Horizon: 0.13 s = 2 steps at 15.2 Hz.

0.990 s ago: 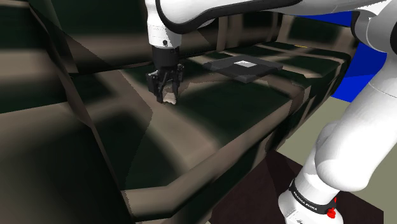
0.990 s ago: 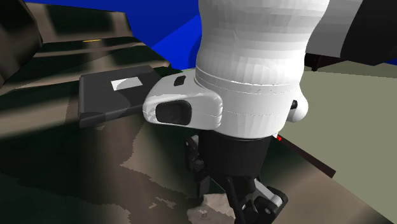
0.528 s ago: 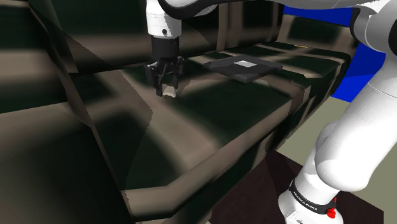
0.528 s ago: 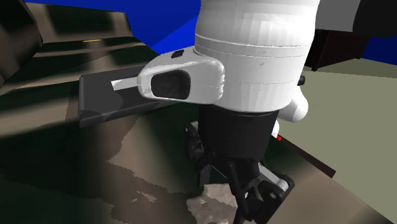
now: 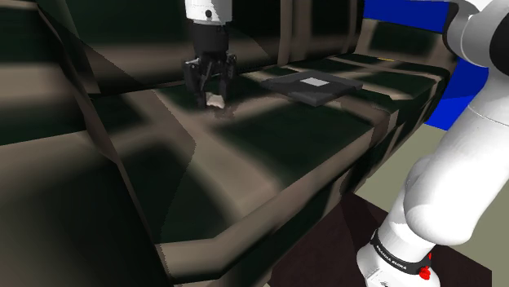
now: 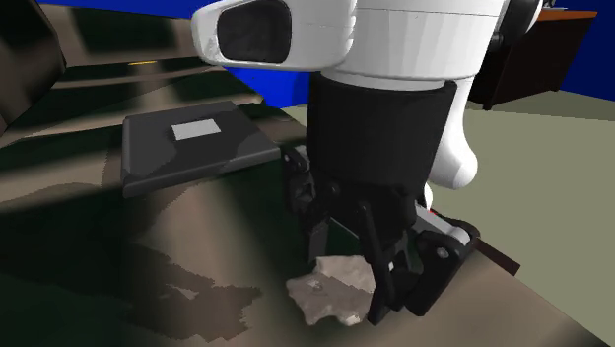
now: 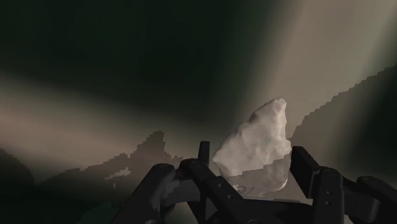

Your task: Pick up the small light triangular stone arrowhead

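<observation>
Arrowhead [image 7: 257, 143]: a pale, rough, roughly triangular stone, clasped between the two black fingers with its point sticking out past their tips.
Where it is: over the dark mottled surface [image 5: 277, 155], near the dark flat slab [image 5: 326, 91] but well apart from it. In the shoulder view it looks just clear of the surface (a small shadow lies beneath it), though the gap itself is hard to make out.
Gripper [image 7: 253, 167]: closed down narrow on the stone, one finger against each flank, hanging straight down from the white arm in the shoulder view.
Step in hand: the lift, as I read it. The grasp looks made and the stone seems to be at the very start of its way up.
Next move: a steady, straight rise with the squeeze left as it is. The stone's faces are uneven, so a jolt could let it pivot or slip between the fingers (the hold sits low on the stone, away from its point).
Count: one arrowhead, one gripper with two fingers, and one slab bearing one pale rectangle [image 5: 314, 80].
</observation>
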Available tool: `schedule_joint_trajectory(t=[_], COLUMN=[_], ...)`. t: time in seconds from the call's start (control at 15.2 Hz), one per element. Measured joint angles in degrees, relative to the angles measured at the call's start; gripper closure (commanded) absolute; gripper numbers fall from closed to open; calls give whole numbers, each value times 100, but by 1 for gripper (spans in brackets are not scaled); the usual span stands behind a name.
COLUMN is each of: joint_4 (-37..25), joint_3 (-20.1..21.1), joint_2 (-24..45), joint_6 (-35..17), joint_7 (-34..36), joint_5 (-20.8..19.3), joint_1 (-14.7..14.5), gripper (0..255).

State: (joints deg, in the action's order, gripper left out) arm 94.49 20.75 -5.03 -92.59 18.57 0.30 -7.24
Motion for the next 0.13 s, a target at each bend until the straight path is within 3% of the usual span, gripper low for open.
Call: schedule_joint_trajectory(t=[0.13], joint_4=[-172], joint_3=[11], joint_2=[46], joint_6=[130], joint_7=[20], joint_5=[-16], joint_1=[-7], gripper=[255])
